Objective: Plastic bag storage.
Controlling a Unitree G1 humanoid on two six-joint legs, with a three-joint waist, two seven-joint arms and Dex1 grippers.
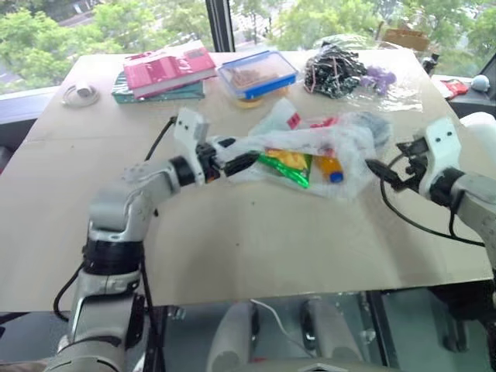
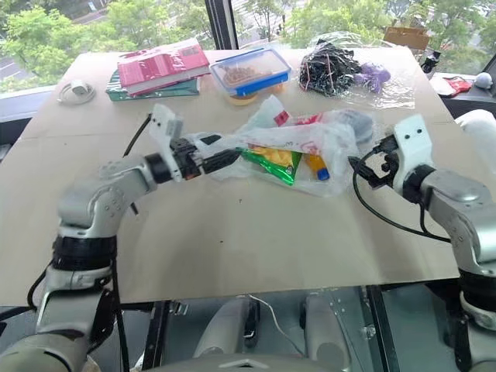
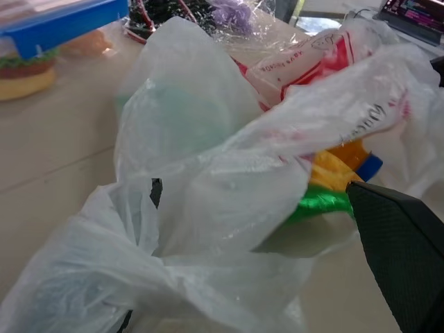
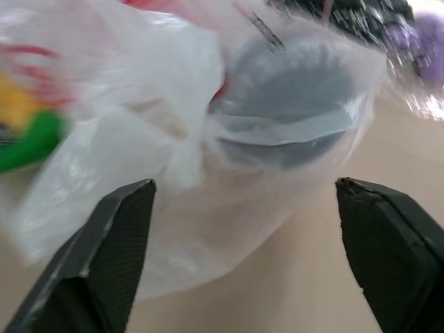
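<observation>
Jaws spread wide on both my grippers.
Left gripper (image 1: 236, 159) touched the plastic bag (image 1: 310, 151) on the worktop (image 1: 248, 240); right gripper (image 4: 243, 201) faced it, empty.

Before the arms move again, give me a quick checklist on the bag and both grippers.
1. Plastic bag resting on the table: ok.
2. Right gripper open, bag not between its fingers: ok.
3. Left gripper open: ok; bag film drapes over it, actual grip: cannot tell.
4. Green snack packet inside the bag: ok.
5. Dark round item inside the bag: ok.
6. Blue-lidded container apart from the bag: ok.
</observation>
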